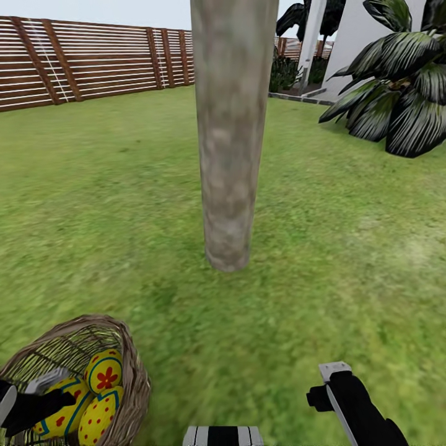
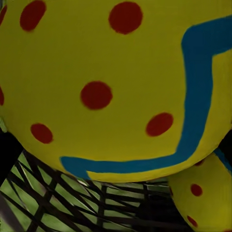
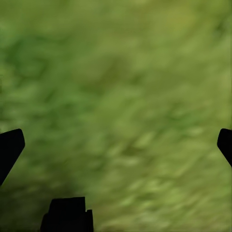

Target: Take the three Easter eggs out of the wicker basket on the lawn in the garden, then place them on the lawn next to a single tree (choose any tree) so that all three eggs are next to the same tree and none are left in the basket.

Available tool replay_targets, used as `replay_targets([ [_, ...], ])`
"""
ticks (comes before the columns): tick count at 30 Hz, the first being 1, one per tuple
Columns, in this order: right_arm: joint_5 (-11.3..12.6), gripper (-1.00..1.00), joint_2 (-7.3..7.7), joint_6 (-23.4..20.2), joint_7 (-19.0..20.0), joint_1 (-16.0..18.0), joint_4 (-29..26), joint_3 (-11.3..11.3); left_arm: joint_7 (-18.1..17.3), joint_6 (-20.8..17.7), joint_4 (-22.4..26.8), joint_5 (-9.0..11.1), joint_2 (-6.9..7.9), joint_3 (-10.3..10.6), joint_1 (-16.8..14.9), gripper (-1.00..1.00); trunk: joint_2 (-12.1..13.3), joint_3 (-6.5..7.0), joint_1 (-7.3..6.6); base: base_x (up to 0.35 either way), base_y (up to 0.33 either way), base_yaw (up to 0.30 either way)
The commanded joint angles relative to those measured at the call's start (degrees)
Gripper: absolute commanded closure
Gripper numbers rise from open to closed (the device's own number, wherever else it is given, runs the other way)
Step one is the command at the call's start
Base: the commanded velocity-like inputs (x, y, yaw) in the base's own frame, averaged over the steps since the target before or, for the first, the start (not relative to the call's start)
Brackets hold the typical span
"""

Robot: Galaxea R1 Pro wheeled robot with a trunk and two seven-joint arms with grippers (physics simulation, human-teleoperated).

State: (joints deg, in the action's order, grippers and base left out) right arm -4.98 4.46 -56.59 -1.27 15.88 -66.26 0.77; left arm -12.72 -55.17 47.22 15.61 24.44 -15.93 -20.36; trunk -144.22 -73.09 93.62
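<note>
The wicker basket (image 1: 132,355) stands on the lawn (image 1: 111,204) at the lower left of the head view, a short way in front of the tree (image 1: 229,155). Three Easter eggs lie in it: a red-flowered one (image 1: 104,370), a red-dotted one (image 1: 98,416) and one (image 1: 62,416) under my left gripper (image 1: 42,389), which reaches into the basket. Up close in the left wrist view are a dotted egg (image 2: 116,82), a second egg (image 2: 203,193) and the basket weave (image 2: 72,203); its dark fingertips show at the left and right edges. My right gripper (image 3: 116,145) hangs open over grass, at the lower right (image 1: 332,379).
A brown slatted fence (image 1: 93,59) closes the far left. A dark-leaved palm (image 1: 396,93) and the white house wall (image 1: 353,37) stand at the far right. Open grass lies all round the trunk.
</note>
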Motion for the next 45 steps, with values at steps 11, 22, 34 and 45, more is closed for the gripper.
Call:
replay_targets([
  [11, -0.56, -1.0, -0.16, -0.27, 0.12, 0.02, 0.34, 0.13, -0.52, -0.25, -0.01, -0.41, -0.21, 0.0, -0.02, 1.0, -0.05, -0.49, 0.04, 0.0, 0.0, 0.0],
  [22, -0.55, -1.0, -0.15, -0.27, 0.12, 0.02, 0.34, 0.11, -0.46, -0.29, -0.09, -0.47, -0.53, 0.02, -0.03, 1.0, -0.05, -0.49, 0.04, 0.0, 0.0, 0.0],
  [34, -0.56, -1.0, -0.25, -0.18, 0.04, 0.02, 2.47, 0.2, -0.38, -0.29, -0.34, -0.66, -1.01, 0.1, -0.03, 1.0, -0.01, 0.17, -0.04, 0.0, 0.0, 0.0],
  [45, -0.59, -1.0, -0.33, -0.06, -0.05, 0.02, 4.08, 0.55, -0.23, -0.35, -0.36, -0.76, -1.93, 0.11, -0.03, 1.0, 0.14, 2.61, -0.32, 0.0, 0.0, 0.0],
])
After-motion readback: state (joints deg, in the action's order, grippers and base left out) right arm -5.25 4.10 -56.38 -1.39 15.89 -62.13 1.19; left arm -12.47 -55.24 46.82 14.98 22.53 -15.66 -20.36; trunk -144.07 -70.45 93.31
